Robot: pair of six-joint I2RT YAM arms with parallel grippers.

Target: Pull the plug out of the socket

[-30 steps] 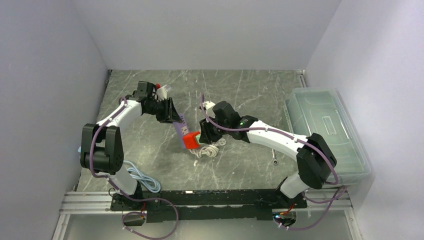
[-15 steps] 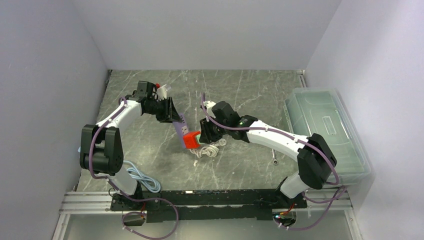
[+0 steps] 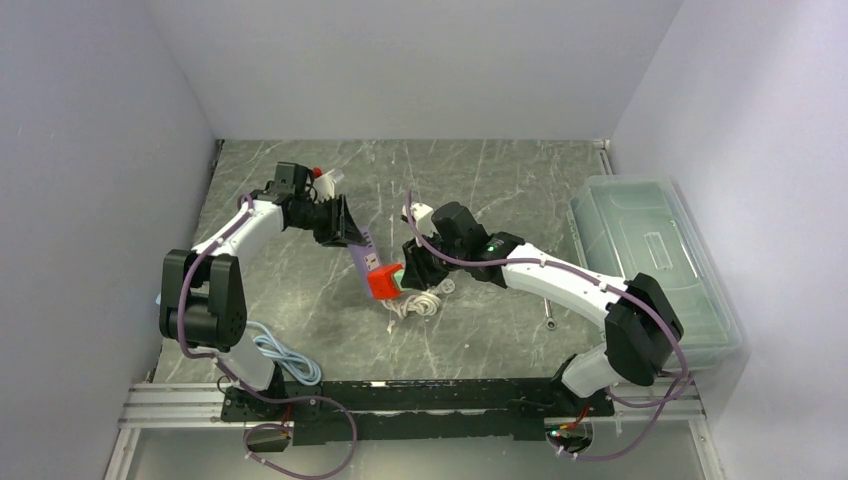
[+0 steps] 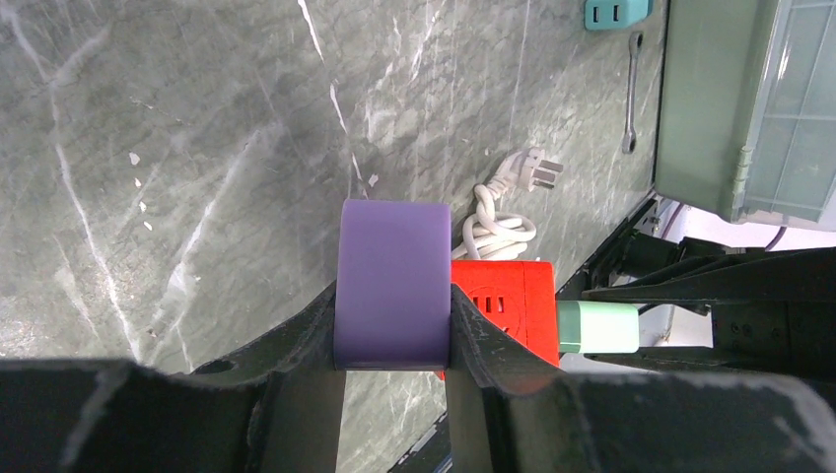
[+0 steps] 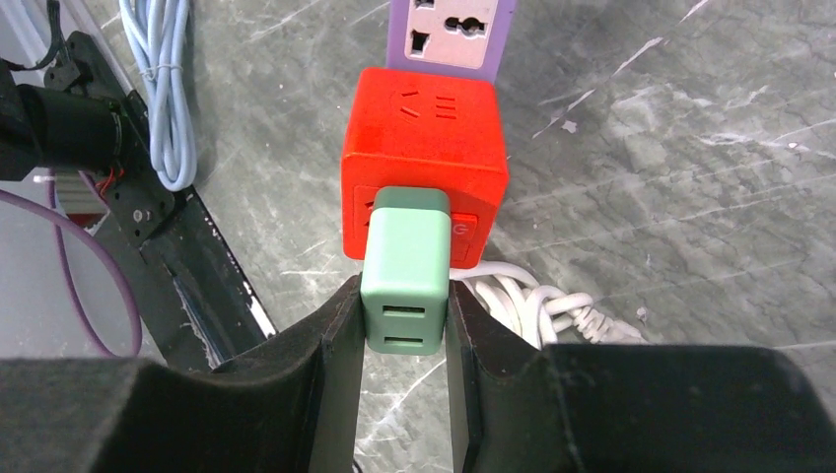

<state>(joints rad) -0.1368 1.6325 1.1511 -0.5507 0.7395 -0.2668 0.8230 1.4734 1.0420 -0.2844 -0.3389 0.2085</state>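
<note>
My left gripper [image 3: 347, 233] is shut on a purple socket strip [image 3: 362, 252], held tilted above the table; in the left wrist view the strip [image 4: 392, 281] fills the gap between my fingers [image 4: 483, 340]. A red cube socket [image 3: 381, 283] sits on the strip's low end. A pale green plug [image 3: 398, 272] sticks out of the cube's side and looks seated against it. My right gripper [image 5: 405, 296] is shut on the green plug [image 5: 406, 271], right behind the red cube [image 5: 424, 138].
A coiled white cord with a plug [image 3: 420, 298] lies under the cube. A clear lidded box [image 3: 650, 260] stands at the right. A small wrench [image 3: 549, 318] and a light blue cable [image 3: 285, 355] lie on the table. A teal adapter [image 4: 616, 12] shows in the left wrist view.
Almost nothing. The right arm's elbow has drifted slightly right. Both grippers keep their holds, and the green plug still sits against the red cube.
</note>
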